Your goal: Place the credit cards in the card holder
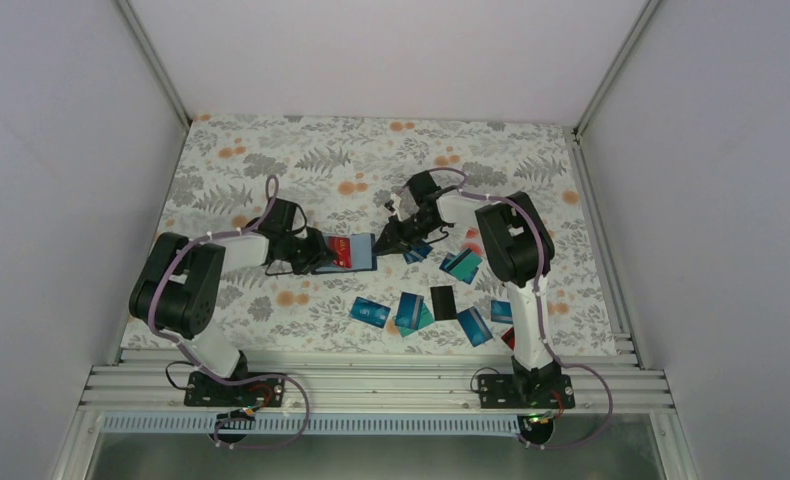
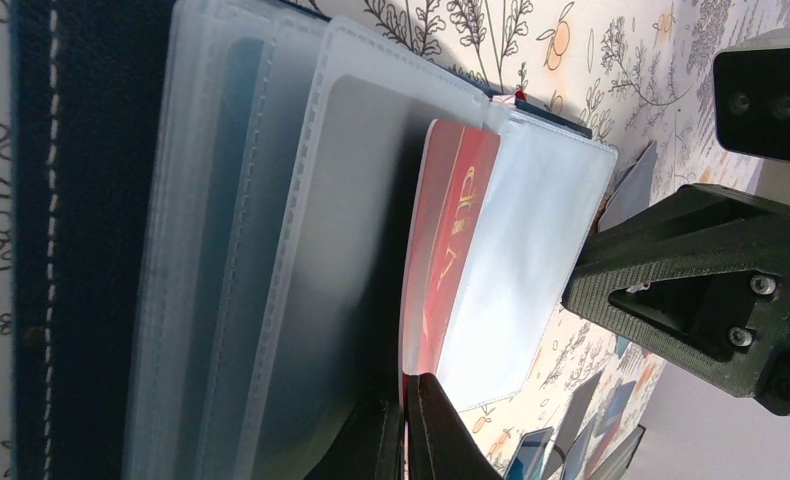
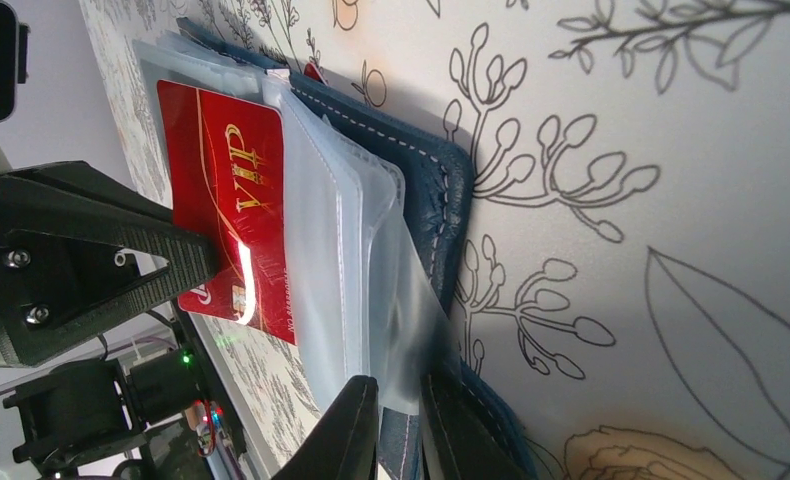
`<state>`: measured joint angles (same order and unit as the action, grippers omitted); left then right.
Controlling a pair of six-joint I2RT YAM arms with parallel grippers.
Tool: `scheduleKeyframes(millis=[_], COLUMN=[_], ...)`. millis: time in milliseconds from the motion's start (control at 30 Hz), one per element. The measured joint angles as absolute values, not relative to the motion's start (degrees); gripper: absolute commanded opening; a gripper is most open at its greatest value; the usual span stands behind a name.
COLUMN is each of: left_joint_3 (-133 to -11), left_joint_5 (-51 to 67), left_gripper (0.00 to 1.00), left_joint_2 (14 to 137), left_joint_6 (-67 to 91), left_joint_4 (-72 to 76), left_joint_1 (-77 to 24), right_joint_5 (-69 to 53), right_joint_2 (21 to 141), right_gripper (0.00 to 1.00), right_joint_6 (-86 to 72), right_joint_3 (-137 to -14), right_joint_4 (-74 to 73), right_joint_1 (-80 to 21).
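Your left arm is folded low, with its elbow out near the left side of the table (image 1: 271,160), and its forearm points to the right. The left claw (image 1: 319,254) is closed, and its tips pinch the end of the red card (image 3: 231,210). Your right arm stands tall from its base, then bends and points left and down. The right claw (image 1: 389,238) is nearly closed and has the edge of a clear pocket (image 3: 371,270) between its tips. The two claws face each other, near together, with the card holder (image 3: 441,195) between them. The card holder lies open and flat in the middle of the table. The red card is partway inside one of its clear pockets. The other cards (image 1: 409,310) lie loose near the right arm, and the black card (image 1: 443,302) is among them.
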<state>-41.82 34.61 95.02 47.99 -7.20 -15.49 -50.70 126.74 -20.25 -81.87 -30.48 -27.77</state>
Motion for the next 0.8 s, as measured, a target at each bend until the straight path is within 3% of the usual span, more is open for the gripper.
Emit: scheduleKeyframes(millis=[800], left_joint_3=[-45.2], left_joint_5=[42.1], left_gripper=[0.02], left_joint_2=[101.2], left_joint_6=[47.1], left_joint_4=[-5.3], left_joint_1=[-15.2], right_joint_5=[-53.2], right_joint_2=[129.4], right_gripper=[0.11], right_joint_6=[-19.8], right_joint_3=[-85.6], right_joint_4=[-34.6], right_joint_1=[-27.3])
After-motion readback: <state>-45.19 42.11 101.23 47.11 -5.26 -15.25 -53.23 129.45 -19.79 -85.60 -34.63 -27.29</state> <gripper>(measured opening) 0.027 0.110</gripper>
